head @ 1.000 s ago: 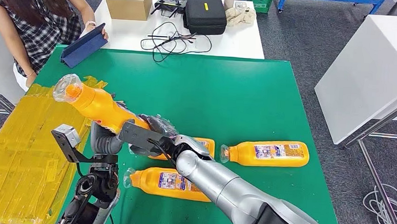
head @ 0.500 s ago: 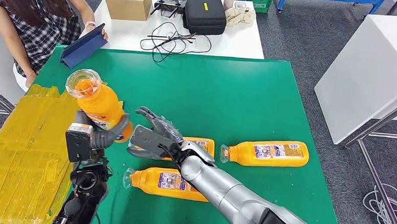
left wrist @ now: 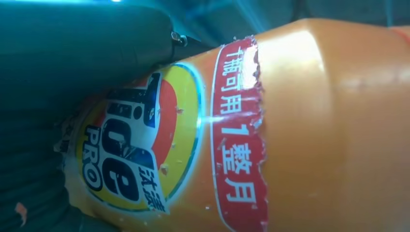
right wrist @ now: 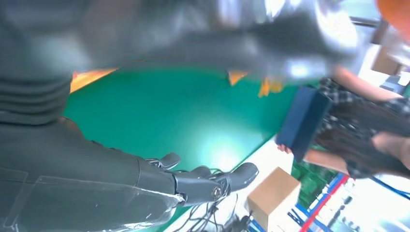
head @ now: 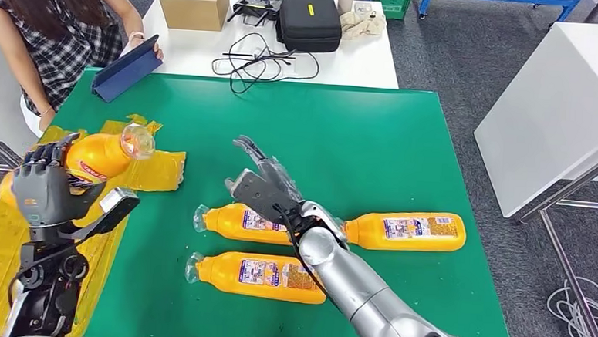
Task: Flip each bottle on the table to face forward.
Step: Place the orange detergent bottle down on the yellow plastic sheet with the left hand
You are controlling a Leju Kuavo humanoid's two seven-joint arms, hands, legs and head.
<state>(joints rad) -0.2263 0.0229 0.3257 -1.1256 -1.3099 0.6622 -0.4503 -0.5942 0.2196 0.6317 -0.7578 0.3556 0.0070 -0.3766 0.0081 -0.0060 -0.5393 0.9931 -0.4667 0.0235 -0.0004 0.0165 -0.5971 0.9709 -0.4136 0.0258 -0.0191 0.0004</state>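
Orange plastic bottle (head: 96, 156) gripped by left robot hand (head: 42, 190), torn glossy label

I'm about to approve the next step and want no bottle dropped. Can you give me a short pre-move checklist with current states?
1. Left hand grips the held bottle firmly: ok, fingers wrap its body.
2. Held bottle's front label faces out: ok in the left wrist view.
3. Right hand free of any bottle: ok, fingers spread above the green table.
4. Three lying bottles, middle, near, right, not disturbed: ok.
5. Landing spot under the held bottle: the yellow-taped area.
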